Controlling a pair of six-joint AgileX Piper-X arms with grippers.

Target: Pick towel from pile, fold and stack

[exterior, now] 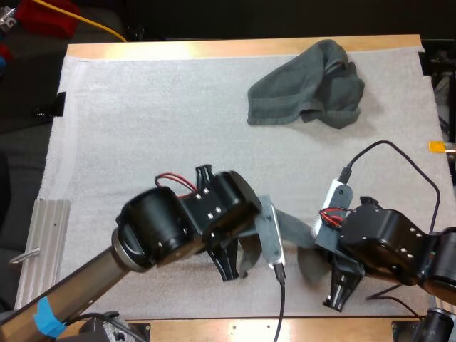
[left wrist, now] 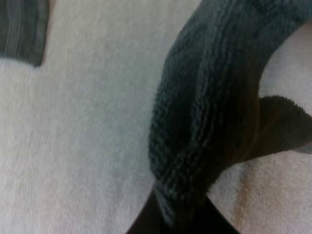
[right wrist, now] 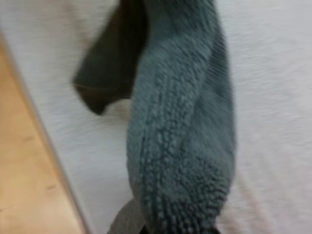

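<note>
A dark grey-green towel [exterior: 291,229] stretches between my two grippers near the table's front edge, held high above the white mat [exterior: 142,121]. My left gripper [exterior: 229,267] is shut on one end; in the left wrist view the towel [left wrist: 209,122] rises bunched from the pinching fingertips [left wrist: 146,225]. My right gripper [exterior: 337,292] is shut on the other end, and the towel [right wrist: 180,131] hangs thick and twisted from it. A second towel [exterior: 306,89], crumpled, lies at the mat's far edge, just right of centre.
The wooden table edge [right wrist: 29,170] runs close beside my right gripper. A ribbed metal rail [exterior: 43,242] lies off the mat's left side. The mat's left half and middle are bare. A towel corner [left wrist: 22,29] lies farther off on the mat.
</note>
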